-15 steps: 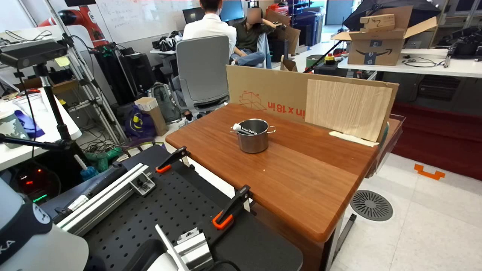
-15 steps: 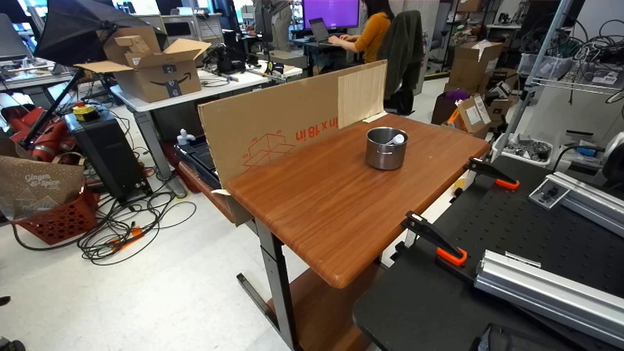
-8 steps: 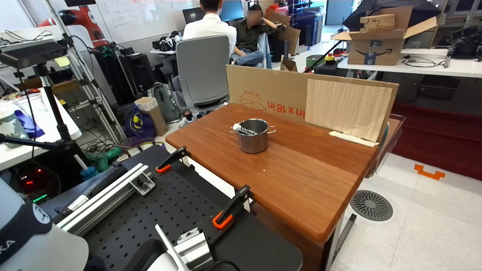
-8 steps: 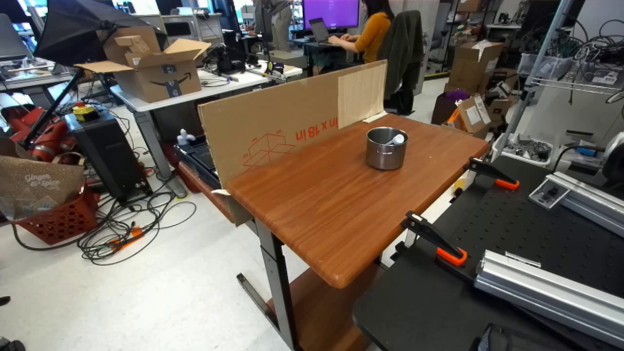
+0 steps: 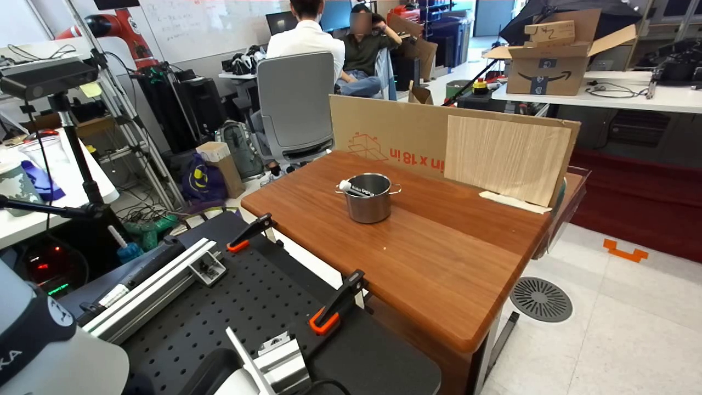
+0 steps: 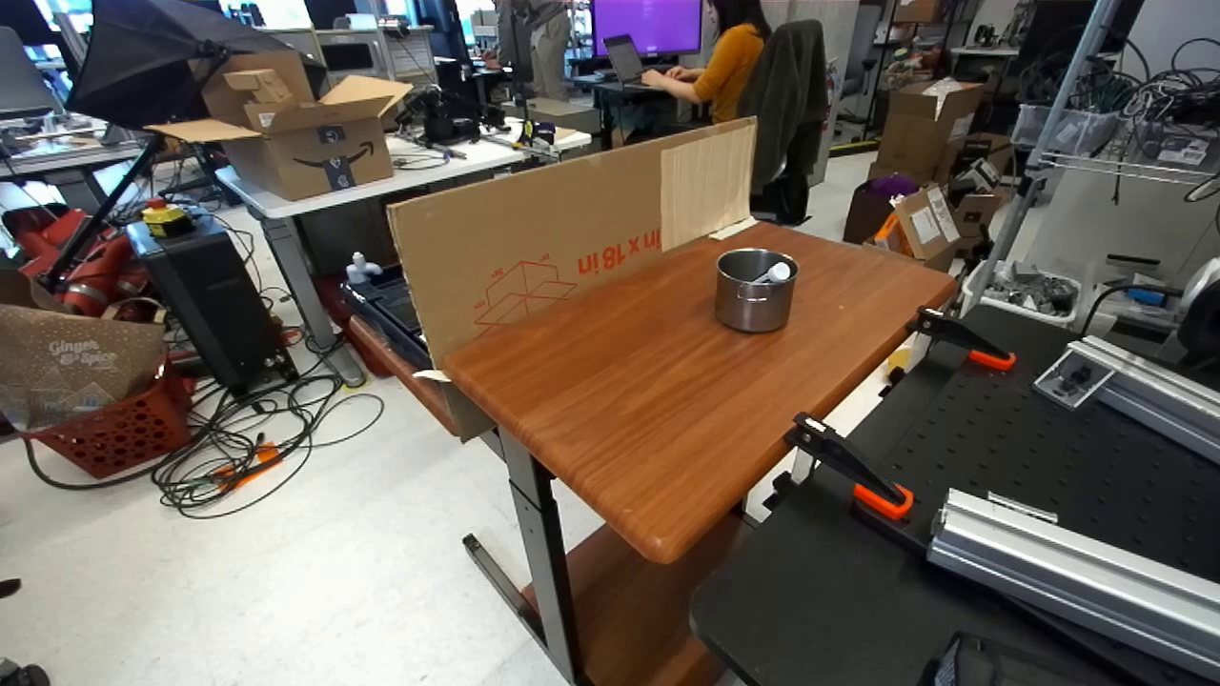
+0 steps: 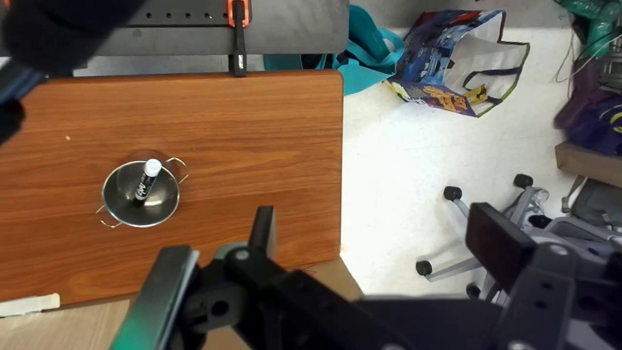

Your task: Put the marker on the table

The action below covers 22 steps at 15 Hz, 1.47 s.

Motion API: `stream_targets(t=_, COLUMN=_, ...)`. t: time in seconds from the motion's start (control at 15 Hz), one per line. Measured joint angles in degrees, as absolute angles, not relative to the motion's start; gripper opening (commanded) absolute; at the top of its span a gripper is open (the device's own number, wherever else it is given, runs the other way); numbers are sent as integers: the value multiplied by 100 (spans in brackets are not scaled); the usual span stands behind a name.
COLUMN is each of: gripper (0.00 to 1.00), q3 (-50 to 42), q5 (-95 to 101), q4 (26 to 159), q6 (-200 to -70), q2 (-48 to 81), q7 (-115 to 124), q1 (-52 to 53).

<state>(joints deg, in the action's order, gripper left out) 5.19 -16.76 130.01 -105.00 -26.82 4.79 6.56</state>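
At the far left of the wrist view a pale strip (image 7: 29, 305) lies along the lower edge of the reddish-brown wooden surface (image 7: 267, 136). Further right, a 2-handled metal pot (image 7: 116, 192) stands upright on that surface. The marker (image 7: 146, 181) is inside the pot, tilted — white end up at the rim, black printed body running down inside. In both exterior views the white end likewise shows at the pot's rim. Next, along the top, a black clamp (image 7: 238, 46) with an orange part reaches from the dark perforated bench (image 7: 301, 29) to the surface's edge. Right of it and lower down, the end effector (image 7: 371, 238) is released — its 2 fingers (image 7: 500, 248) spread wide, well apart from pot and marker. Past the surface's right end come teal fabric (image 7: 369, 78), a printed shopping bag (image 7: 459, 65), a chair's wheeled base (image 7: 457, 270) on the pale floor (image 7: 384, 194) and, at the far right, a brown box (image 7: 590, 165).
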Motion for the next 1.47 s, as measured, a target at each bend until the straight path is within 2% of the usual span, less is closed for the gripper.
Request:
stream_targets(t=0.93, gripper=100, q3=267, q5=-1205, q4=13294, q6=-12072, q2=-571, q7=298, q1=285)
stream_targets(t=1.47, gripper=100, q3=-29, q5=-671, q4=13116, q6=-12391, q2=348, q7=437, q1=53)
